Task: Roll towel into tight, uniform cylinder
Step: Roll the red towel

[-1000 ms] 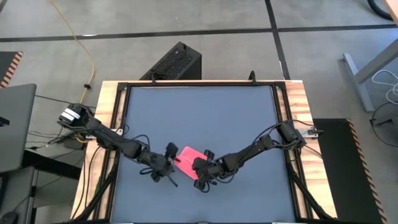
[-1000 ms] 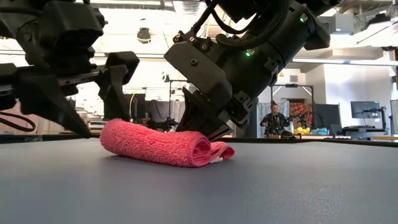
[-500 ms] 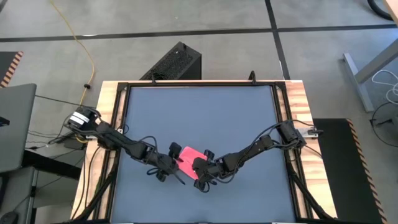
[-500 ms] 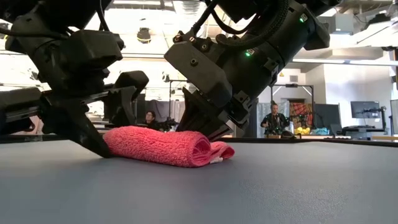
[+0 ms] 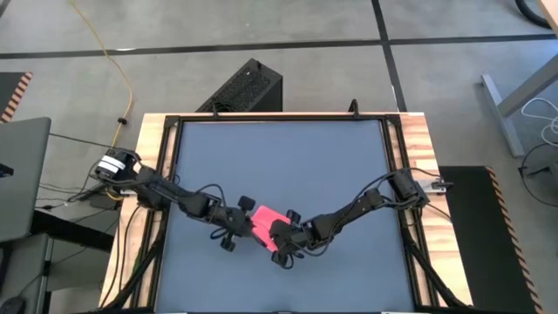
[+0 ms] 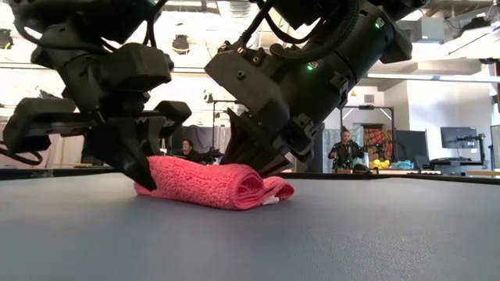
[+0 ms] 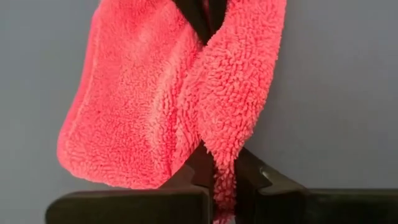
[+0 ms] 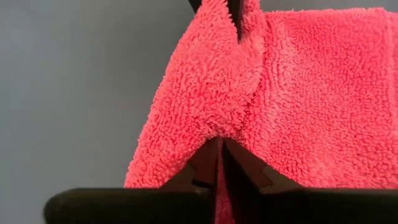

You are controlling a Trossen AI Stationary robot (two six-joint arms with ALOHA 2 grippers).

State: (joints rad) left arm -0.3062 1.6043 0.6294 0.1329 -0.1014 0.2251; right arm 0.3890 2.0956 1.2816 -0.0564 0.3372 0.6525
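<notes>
The pink-red towel (image 5: 261, 218) lies as a loose, flattish roll (image 6: 207, 183) on the dark tabletop, a little near of its middle. My left gripper (image 5: 247, 221) stands at the roll's left end (image 6: 144, 176), shut on the cloth. My right gripper (image 5: 272, 229) is at the roll's near right side (image 6: 246, 160), its fingers close together with cloth between them. Each wrist view shows the towel (image 7: 168, 93) (image 8: 280, 93) puckered between that arm's own fingers, and the other arm's dark fingertips at its far side. My left gripper pinches a raised fold of the towel's left end (image 7: 217, 149) between its two fingers. They slant down at it from the table's left. The roll rests on the table. My right gripper pinches a pucker of cloth at the roll's right part (image 8: 217, 124) between its two fingers, slanting down from the table's right. How many layers it has, I cannot tell. The towel lies on the table there.
Bare dark tabletop (image 5: 279, 157) spreads on all sides of the towel, bounded by a black frame (image 5: 153, 139). A black box (image 5: 244, 87) stands on the floor beyond the far edge. People (image 6: 344, 152) show far off in the room.
My left gripper has moved toward the table's right to the towel's left end, come down to it and shut on the cloth there. The roll has stayed in place on the table.
</notes>
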